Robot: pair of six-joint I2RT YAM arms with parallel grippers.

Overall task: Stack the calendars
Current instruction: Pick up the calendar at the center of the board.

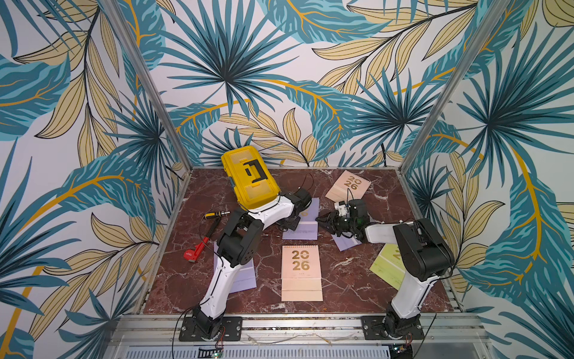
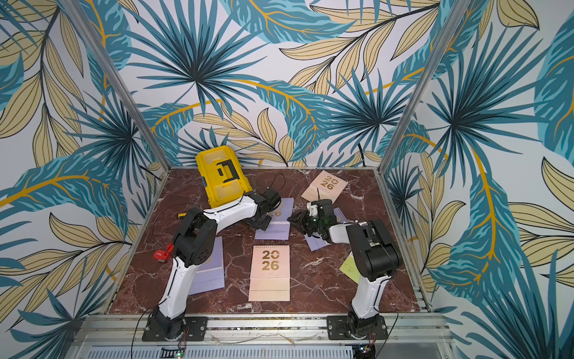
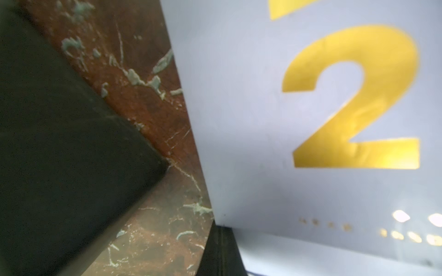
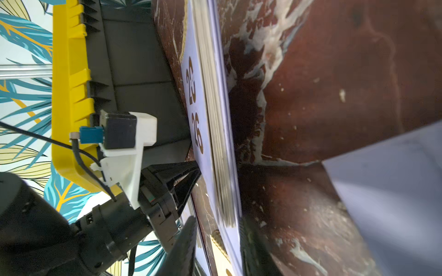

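The left gripper is seen pressed together, its tip touching the cover of a lilac calendar lying mid-way across the table. The right gripper is held part-spread, its fingers set either side of that calendar's edge, with a gap at the cover side. A gold "2026" and layered pages are shown

Card, foil, stone, plastic.
The lilac calendar has a smooth card cover with a faint sheen and shiny gold foil digits; the marble-look tabletop looks polished; at eleven o'clock, the yellow toolbox is smooth hard plastic; frame posts are dull metal.
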